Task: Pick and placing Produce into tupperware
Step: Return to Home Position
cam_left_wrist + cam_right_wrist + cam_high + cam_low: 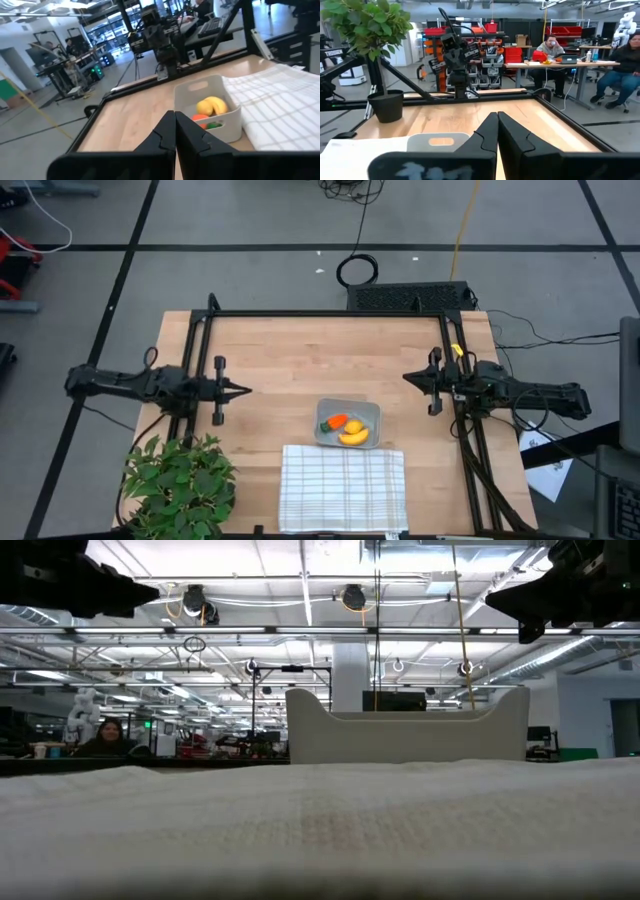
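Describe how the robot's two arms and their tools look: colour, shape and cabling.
The left arm and right arm match: slim, black, jointed. The left tool and right tool each have a short crossbar and two dark, angular fingers tapering forward. Black cables trail from the right arm's base.

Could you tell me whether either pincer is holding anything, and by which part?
Nothing is held: the left pincer and the right pincer are both shut on nothing, well apart from the tupperware, where the produce lies.
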### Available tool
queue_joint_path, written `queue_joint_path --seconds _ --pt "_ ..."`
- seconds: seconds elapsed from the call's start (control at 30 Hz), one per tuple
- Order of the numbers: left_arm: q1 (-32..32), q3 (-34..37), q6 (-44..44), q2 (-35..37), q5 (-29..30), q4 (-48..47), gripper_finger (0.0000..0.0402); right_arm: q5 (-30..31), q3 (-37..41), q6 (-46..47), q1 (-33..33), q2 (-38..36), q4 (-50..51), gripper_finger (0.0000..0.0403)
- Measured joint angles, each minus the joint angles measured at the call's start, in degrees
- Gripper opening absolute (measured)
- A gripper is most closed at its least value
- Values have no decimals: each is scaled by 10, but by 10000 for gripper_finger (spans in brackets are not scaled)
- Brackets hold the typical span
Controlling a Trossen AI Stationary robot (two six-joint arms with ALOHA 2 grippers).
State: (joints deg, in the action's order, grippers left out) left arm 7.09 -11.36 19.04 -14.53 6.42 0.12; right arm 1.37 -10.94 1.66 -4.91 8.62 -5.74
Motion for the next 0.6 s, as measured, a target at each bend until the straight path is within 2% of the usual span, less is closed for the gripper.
queue_joint_path --seconds 0.37,0.6 --pt "-55 60 -22 46 -78 32 0 -1 0 5 0 0 5 0" --pt "-66 101 -41 84 -81 29 0 -1 0 14 0 0 10 0"
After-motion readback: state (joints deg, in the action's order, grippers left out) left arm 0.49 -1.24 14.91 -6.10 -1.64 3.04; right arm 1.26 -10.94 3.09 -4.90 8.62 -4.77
